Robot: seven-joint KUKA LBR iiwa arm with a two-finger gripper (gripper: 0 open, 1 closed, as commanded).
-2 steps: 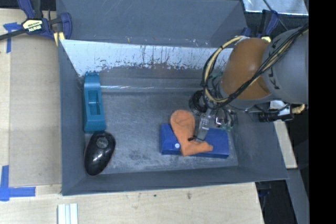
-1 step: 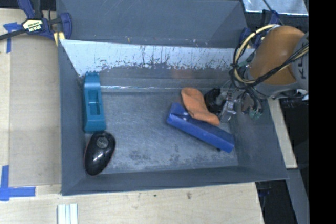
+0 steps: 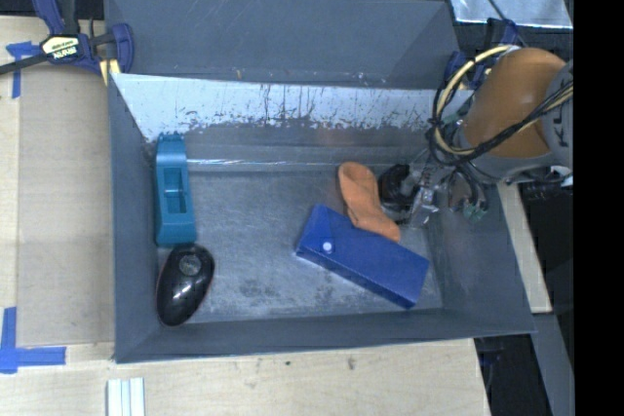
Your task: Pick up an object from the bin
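My gripper (image 3: 402, 193) is low at the right side of the bin, beside an orange, soft-looking oblong thing (image 3: 363, 198) that lies on the floor there. Its dark tip touches or nearly touches that thing's right edge. A flat blue rectangular box (image 3: 363, 255) lies just below and in front of the orange thing, slanting down to the right.
A blue tape dispenser (image 3: 173, 190) lies upright along the left wall. A black computer mouse (image 3: 184, 283) sits in the front left corner. The arm with its orange cover and cables hangs over the bin's right rim.
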